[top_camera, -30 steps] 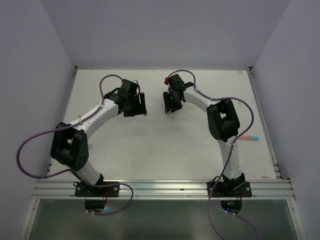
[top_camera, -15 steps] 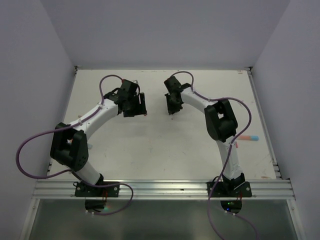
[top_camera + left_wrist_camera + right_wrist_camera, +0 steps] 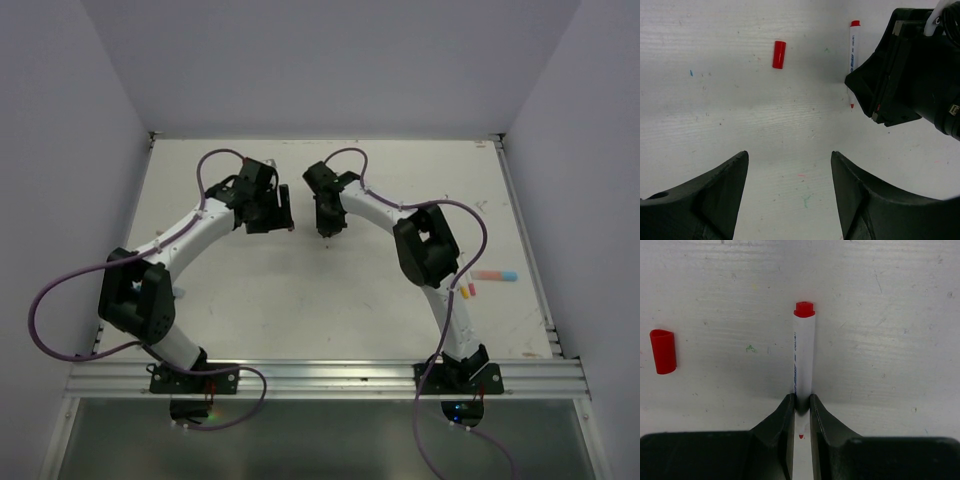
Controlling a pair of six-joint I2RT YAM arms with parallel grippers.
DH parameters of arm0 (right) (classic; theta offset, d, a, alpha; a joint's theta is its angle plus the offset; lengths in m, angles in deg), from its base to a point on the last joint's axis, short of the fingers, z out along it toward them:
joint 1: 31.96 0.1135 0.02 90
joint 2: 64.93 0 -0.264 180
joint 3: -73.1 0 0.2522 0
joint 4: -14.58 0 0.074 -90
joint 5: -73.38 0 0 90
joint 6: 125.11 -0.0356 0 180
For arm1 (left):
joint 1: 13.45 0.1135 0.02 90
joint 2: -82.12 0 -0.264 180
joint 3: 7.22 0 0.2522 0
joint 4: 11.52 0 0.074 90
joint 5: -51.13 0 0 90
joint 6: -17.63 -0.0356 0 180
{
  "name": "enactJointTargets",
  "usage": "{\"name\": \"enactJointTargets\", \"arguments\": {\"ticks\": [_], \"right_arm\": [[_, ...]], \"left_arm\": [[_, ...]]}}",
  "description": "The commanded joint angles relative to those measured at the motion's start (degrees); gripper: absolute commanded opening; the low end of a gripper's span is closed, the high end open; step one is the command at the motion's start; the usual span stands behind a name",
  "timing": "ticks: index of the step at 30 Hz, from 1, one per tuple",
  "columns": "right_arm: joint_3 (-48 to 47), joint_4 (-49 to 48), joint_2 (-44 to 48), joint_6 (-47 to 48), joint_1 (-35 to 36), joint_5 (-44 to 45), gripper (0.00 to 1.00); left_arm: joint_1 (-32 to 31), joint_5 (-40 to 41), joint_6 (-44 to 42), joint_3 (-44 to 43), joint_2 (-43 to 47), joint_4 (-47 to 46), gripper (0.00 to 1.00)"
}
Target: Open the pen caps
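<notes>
A white pen with a red end plug lies on the table, and my right gripper is shut on its body near the bare red tip. In the left wrist view the same pen sticks out beyond the black right gripper. One of the pen caps, a red one, lies loose to the pen's left, also seen as the red cap. My left gripper hangs open over bare table with nothing between its fingers. From above, the left gripper and right gripper stand close together at the table's far middle.
A pink pen with a blue cap lies at the right side of the table. Small orange and yellow pieces lie beside the right arm. Grey walls close the table on three sides, and a metal rail runs along the near edge.
My right gripper has shifted left toward the left gripper and shut on the pen. The left arm has stayed in place with its jaws open.
</notes>
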Motion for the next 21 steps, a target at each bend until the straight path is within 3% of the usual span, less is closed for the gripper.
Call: {"name": "enactJointTargets", "arguments": {"ticks": [1, 8, 14, 15, 21], "right_arm": [[2.06, 3.13, -1.19, -1.05, -0.87, 4.27, 0.14], [1.44, 3.31, -1.72, -1.49, -1.48, 4.19, 0.20], [3.10, 0.15, 2.48, -0.35, -1.48, 3.05, 0.44], [3.89, -1.16, 3.54, -0.08, -1.48, 3.39, 0.52], [3.11, -1.27, 10.75, 0.36, -5.25, 3.13, 0.57]], "left_arm": [[0.89, -1.25, -2.25, 0.00, 2.95, -0.24, 0.70], [1.94, -2.04, -3.13, 0.71, 3.13, -0.50, 0.70], [2.12, -3.35, -3.31, 2.02, 3.21, -1.99, 0.71], [2.03, -3.53, -3.39, 2.20, 3.30, -2.26, 0.72], [2.12, -2.65, -4.97, 2.73, 3.74, -3.14, 0.73]]}}
